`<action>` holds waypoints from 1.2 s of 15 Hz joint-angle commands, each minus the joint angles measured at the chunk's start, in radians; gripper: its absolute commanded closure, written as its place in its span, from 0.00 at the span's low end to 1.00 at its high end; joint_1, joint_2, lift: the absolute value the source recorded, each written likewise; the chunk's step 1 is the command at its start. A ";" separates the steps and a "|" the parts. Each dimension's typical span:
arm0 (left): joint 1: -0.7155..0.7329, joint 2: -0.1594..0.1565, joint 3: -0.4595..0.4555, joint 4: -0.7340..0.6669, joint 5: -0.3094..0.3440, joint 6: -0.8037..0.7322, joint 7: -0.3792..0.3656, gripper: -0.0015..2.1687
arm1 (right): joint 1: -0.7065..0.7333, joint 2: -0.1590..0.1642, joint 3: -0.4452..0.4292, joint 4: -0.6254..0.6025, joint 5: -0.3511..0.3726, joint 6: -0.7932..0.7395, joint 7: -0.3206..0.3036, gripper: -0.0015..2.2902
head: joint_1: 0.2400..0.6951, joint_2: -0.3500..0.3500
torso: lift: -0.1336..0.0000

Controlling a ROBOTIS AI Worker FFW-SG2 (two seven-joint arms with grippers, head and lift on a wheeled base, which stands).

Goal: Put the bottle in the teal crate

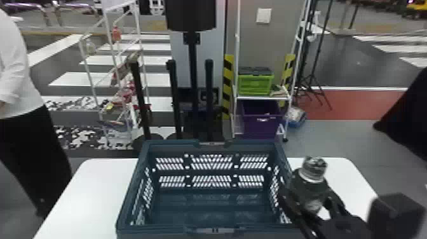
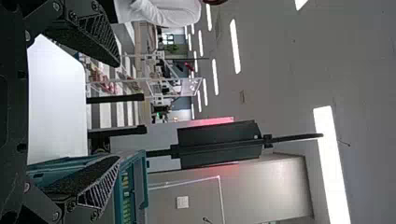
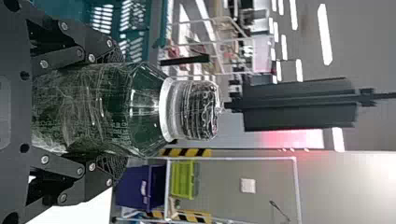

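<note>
The white table (image 1: 95, 187) bears the teal crate (image 1: 159, 228). My left gripper (image 2: 117, 111) has its jaws apart; my right gripper (image 1: 311, 201) has its jaws clamped round the bottle (image 1: 313, 173), neck up, beside the crate's right wall.

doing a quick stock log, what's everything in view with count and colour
Rectangular plastic crate: one, teal, on table
Rounded-corner table: one, white, under crate
Capped plastic bottle: one, dark green, in right tool, at crate's right side
Open metal racks: two, white, behind table
Lidded plastic box: one, lime green, on right rack's shelf
Plastic bin: one, purple, below that shelf
Square wall plate: one, white, on wall
Upright posts: four, black, behind crate
Left tool: one, black, open, in left wrist view
Right tool: one, black, around bottle
</note>
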 commanded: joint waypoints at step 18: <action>-0.034 0.000 0.000 0.034 0.006 0.015 0.000 0.09 | -0.781 0.122 0.299 0.657 -0.115 0.613 -0.012 0.86 | 0.57 0.50 | 1.00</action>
